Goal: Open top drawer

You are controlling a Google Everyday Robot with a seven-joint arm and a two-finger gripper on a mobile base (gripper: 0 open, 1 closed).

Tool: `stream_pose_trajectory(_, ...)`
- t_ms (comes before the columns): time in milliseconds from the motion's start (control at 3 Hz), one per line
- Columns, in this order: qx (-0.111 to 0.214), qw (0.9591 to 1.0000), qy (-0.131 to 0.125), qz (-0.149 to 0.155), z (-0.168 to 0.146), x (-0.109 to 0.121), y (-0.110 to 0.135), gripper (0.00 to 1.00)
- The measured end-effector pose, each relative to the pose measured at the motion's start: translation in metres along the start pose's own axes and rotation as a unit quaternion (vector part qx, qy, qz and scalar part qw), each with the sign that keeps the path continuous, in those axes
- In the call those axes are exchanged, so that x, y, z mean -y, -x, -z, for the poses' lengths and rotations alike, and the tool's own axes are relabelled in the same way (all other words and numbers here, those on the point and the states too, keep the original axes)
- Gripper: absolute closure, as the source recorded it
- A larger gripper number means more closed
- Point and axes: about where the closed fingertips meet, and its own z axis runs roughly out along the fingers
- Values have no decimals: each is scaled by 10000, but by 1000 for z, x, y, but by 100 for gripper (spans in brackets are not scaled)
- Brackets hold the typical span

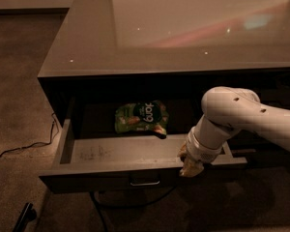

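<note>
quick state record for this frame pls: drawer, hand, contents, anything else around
top drawer: pulled out, scuffed inner floor exposed
handle: centre of the drawer front, nothing on it
hand: at the drawer's front edge, right of the handle
contents: green snack bag lying towards the back
other: cable on the ground, left of the drawer
task state: drawer looks open

We note one arm [266,120]: smooth off-white shell, warm-tinted in dim light. Bulbous rounded joint housing [229,105], a few small dark dots across it; screw holes or vents, we cannot tell. Thick tube-like link runs off right edge of view. Wrist section [208,139] cylindrical, same pale shell, thin dark seam rings near its lower end. Below it we see gripper [190,166]: yellowish-tan, lumpy outline, duller than arm, sitting at front rim of top drawer [96,178].
</note>
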Motion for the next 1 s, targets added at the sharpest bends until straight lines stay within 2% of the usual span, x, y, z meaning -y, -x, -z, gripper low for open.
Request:
stream_pose_trajectory(333,0,10000,0,0,0,0,0,19)
stream_pose_trajectory(667,107,9999,-48,68,1,-2,-1,0)
stream_pose_trajectory(1000,228,9988,-292,312,18,-2,6,0)
